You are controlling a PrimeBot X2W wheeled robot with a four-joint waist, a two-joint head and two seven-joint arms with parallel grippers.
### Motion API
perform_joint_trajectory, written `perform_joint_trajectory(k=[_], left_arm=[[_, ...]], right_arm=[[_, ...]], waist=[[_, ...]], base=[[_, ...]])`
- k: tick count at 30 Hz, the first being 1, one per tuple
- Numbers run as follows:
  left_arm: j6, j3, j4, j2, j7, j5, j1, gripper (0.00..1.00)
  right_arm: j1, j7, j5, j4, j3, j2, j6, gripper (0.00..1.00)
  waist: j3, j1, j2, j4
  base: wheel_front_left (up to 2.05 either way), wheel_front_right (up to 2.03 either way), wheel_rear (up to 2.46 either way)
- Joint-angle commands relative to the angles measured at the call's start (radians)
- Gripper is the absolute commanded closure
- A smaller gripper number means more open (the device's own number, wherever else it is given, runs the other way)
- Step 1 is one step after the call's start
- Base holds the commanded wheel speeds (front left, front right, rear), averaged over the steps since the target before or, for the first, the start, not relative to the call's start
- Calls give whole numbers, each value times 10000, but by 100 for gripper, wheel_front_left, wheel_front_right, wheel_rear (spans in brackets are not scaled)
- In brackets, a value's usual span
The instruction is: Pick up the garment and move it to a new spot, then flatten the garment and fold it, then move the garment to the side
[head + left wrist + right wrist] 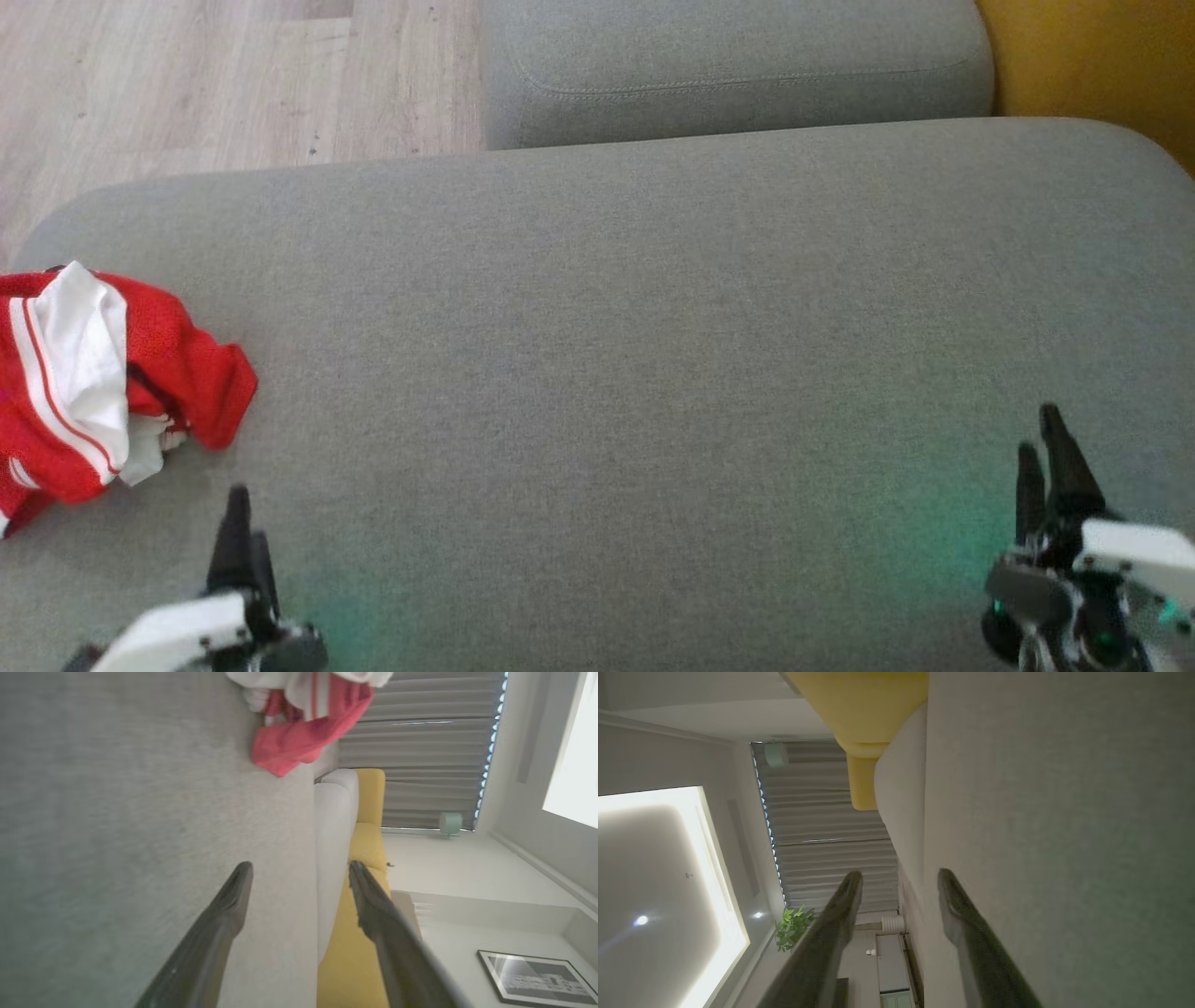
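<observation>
At the left edge of the grey cushion [653,327], the red-and-white garment [93,383] lies in a crumpled heap, so its long axis cannot be told. It sits near the left gripper [245,532], ahead of it and to its left; that gripper's jaws are spread and empty. The right gripper [1038,434], also parted and empty, is well apart across the cushion, so the left arm looks better placed to reach.
</observation>
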Motion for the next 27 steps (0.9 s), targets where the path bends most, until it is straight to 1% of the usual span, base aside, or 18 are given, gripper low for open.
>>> perform_joint_trajectory(k=[1,5,14,27], left_arm=[[-1,8,-91,15,-55,44,-99,0],[-4,-60,-70,75,-181,265,-150,0],[-9,-85,-87,123,-419,1164,-259,0],[-17,-270,-102,216,-805,2933,-443,0]], right_arm=[[-105,-31,-36,-130,28,-7,3,0],[-178,-150,-179,-155,156,-57,4,0],[-407,-415,-826,-114,474,-188,6,0],[-741,-799,-2459,-52,754,-239,11,0]], waist=[[5,0,0,-2],[15,0,0,-7],[38,0,0,-29],[102,0,0,-56]], base=[[0,0,0],[0,0,0],[0,0,0],[0,0,0]])
